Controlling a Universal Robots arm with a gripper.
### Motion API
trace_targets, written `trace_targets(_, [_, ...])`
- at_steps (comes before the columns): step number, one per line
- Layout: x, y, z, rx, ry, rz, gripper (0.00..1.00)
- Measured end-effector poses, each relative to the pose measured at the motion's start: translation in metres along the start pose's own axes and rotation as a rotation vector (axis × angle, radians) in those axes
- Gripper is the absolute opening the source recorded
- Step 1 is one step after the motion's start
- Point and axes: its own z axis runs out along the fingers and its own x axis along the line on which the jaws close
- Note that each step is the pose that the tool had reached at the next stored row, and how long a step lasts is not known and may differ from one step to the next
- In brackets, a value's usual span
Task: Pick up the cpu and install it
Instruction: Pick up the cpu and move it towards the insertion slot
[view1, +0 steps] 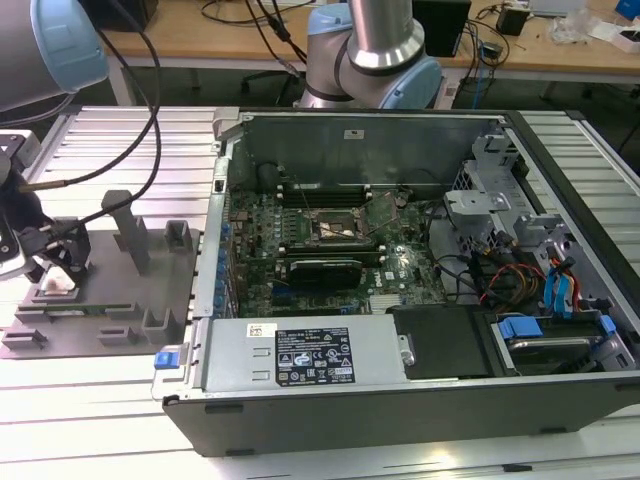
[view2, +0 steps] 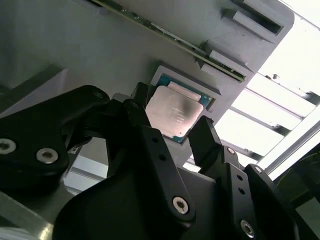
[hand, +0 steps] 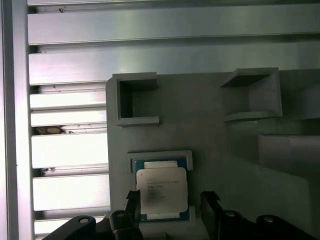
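- Your cpu (hand: 161, 189) lies flat in its shallow pocket on the grey plate (hand: 200, 135).
- The gripper (hand: 170, 202) straddles it, holding nothing. Its fingers (hand: 209, 210) are parted, one just beside a cpu edge and the other apart.
- You see the plate to the exterior view's left of the open case (view1: 400, 400).

Jaws hide one cpu (view2: 175, 114) corner; gripper (view2: 171, 119) body cut off at picture edge.
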Motion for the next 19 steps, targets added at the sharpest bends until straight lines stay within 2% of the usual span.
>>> trace_targets(5, [0.0012, 0.0024, 0.0071, -0.0012, 0.0004, 0.000, 0.60])
trace_targets(14, [0.0044, 0.0039, 0.0077, -0.0013, 0.0002, 0.000, 0.61])
trace_targets(15, [0.0043, 0.0040, 0.0079, -0.0014, 0.0002, -0.002, 0.67])
trace_targets(19, [0.0041, 0.0045, 0.0097, -0.0025, 0.0024, -0.050, 0.67])
